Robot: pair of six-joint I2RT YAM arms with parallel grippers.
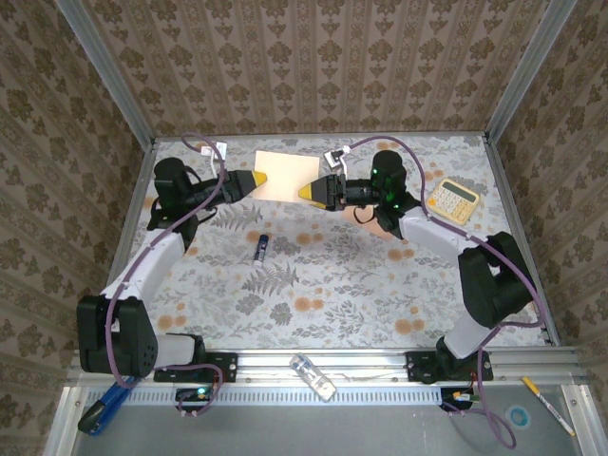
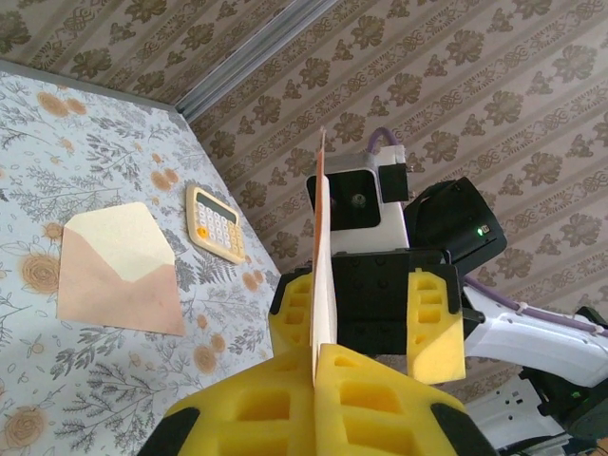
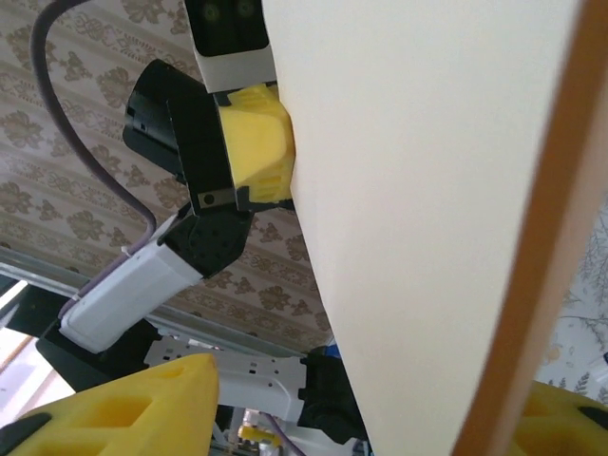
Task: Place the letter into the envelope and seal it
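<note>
The letter [image 2: 323,237] is held in the air above the surface [image 2: 57,142], upright and edge-on to the left wrist camera, and is clenched at its near edge by the left pincer [image 2: 315,380]. The right pincer [image 2: 366,318] is released. Its jaws stand apart on either side of the opposite edge, with the sheet close to one finger and a clear gap to the other. The envelope [image 2: 114,280] lies flat with its flap open, well apart from the sheet and just beside a yellow calculator [image 2: 217,225].

A drop is judged possible if the left grip is given up before the right jaws are closed. The thin sheet could also be buckled if it is pushed inward by both arms.

The edge-on clamp and the open flap are made plain by the left wrist view. From above, the envelope is mostly covered by the right arm, while the sheet's broad face is shown. In the right wrist view, a left finger is seen pressed against that face.
</note>
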